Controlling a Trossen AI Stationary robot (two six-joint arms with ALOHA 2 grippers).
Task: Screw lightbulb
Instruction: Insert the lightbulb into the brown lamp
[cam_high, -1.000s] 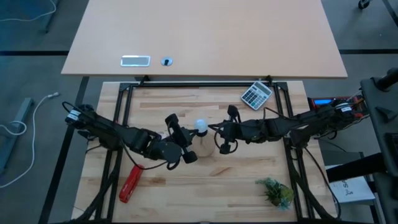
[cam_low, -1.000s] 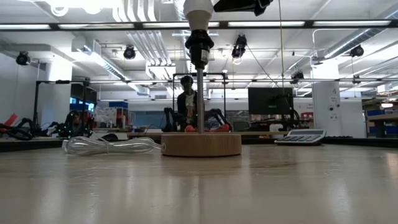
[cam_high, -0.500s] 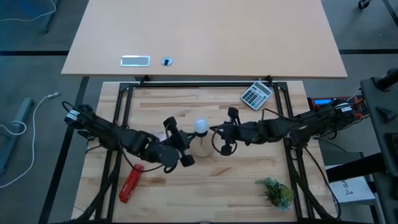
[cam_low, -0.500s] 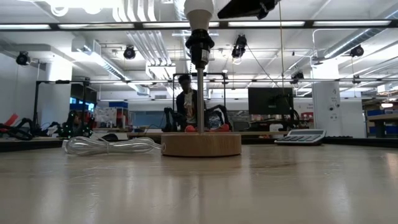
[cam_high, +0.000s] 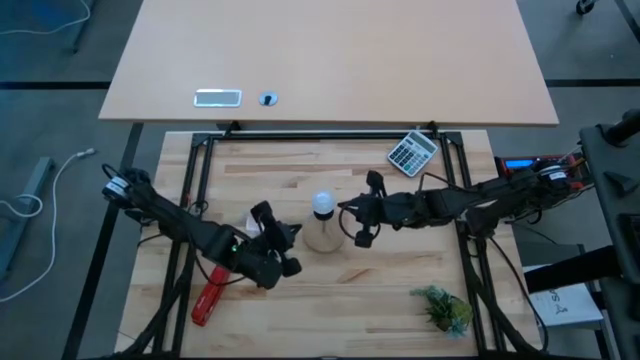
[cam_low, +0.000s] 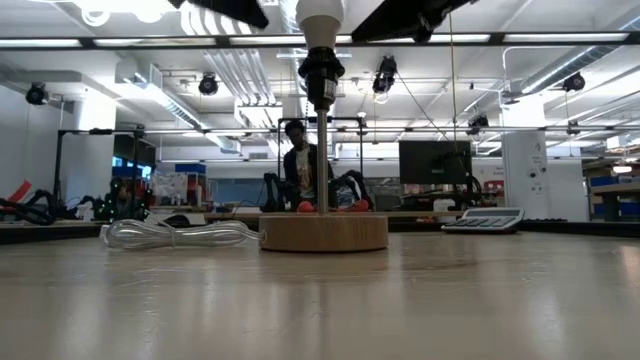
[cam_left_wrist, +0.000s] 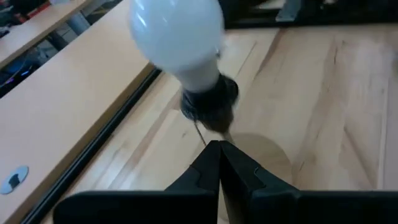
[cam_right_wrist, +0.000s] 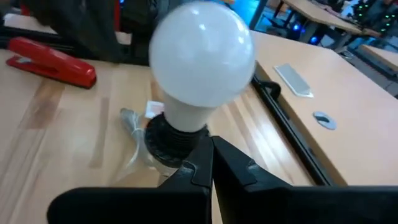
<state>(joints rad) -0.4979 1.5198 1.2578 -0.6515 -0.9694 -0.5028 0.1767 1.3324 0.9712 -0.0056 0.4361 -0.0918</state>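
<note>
1. The small white rounded lightbulb (cam_high: 322, 205) stands seated in the black socket (cam_low: 322, 72) atop the thin post of the round tan wooden disc (cam_low: 323, 231), which rests on the light wooden table (cam_high: 400, 280). No gripper touches the bulb.
2. The left gripper (cam_high: 280, 250) sits beside the disc on its red-stapler side, clear of the bulb. In the left wrist view its jaws are pressed together, holding nothing, with the bulb (cam_left_wrist: 178, 38) just ahead of them.
3. The right gripper (cam_high: 358, 222) hovers just beside the disc on the opposite side. In the right wrist view its jaws also meet at the tips, empty, pointing at the bulb (cam_right_wrist: 200, 57) and the socket (cam_right_wrist: 166, 140).
4. Judgement: the bulb appears already in the socket; how tightly it is threaded cannot be seen.
5. If more turning is needed, spread 1 pair of jaws wide enough for the bulb's round body, grip lightly around its widest part, and rotate about the post's upright axis.
6. Steady the disc with the other arm, since the base looks light and could spin or tip.
7. Avoid side push; glass may crack.
</note>
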